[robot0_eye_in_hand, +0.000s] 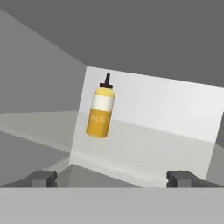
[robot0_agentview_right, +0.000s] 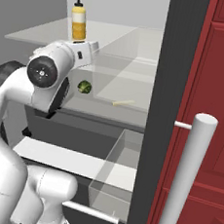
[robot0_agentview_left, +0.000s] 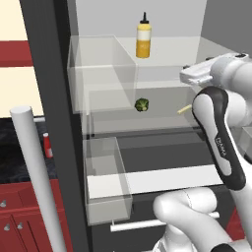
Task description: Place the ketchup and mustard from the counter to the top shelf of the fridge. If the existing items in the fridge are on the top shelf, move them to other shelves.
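The fridge (robot0_agentview_left: 59,74) stands open, its dark door edge running down the left base view. The arm (robot0_agentview_left: 219,133) reaches into the compartment from the lower right of that view. The top shelf (robot0_agentview_left: 172,54) is a pale flat surface at the upper rear. A clear door bin (robot0_agentview_left: 101,74) sits at its left, with a second clear bin (robot0_agentview_left: 106,177) lower down. The desk (robot0_agentview_left: 19,147) is dark and lies left of the fridge.

The end effector (robot0_eye_in_hand: 111,178) is spread wide and holds nothing; its two fingertips (robot0_eye_in_hand: 41,178) stand well apart at the bottom of the hand view.

The mustard bottle (robot0_agentview_left: 143,37) stands upright on the top shelf, apart from the end effector. The ketchup bottle (robot0_agentview_left: 47,145) stands on the desk. A broccoli floret (robot0_agentview_left: 141,104) and a thin pale stick (robot0_agentview_left: 183,110) lie on the shelf below.
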Motion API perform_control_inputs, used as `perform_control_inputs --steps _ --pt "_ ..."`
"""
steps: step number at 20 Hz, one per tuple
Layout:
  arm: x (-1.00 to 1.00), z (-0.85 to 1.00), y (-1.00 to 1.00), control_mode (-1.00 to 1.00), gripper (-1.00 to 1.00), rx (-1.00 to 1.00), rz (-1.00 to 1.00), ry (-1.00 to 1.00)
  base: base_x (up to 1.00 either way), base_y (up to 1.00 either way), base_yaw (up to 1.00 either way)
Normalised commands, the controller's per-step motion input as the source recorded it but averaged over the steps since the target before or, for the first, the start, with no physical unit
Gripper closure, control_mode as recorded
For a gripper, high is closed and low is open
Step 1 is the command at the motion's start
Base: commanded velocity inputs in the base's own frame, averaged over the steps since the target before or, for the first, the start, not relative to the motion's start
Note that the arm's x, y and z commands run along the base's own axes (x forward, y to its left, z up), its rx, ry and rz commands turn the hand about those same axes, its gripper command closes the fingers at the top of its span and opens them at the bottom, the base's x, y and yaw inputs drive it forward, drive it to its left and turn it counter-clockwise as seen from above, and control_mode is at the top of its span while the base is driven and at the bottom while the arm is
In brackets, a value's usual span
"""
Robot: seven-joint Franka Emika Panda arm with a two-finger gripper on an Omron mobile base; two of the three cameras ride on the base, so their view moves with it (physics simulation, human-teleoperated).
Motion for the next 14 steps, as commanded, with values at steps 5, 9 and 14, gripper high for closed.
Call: perform_control_inputs --steps 5,9,14 --pt "-1.0 -0.08 -0.11 -1.0 -1.0 -0.21 0.0 0.29 0.0 0.0 0.0" --pt "-1.0 -0.62 0.02 -1.0 -1.0 -0.28 0.0 0.42 0.0 0.0 0.0" --pt "-1.0 -0.89 0.34 -1.0 -1.0 -0.27 -0.07 0.57 0.0 0.0 0.0"
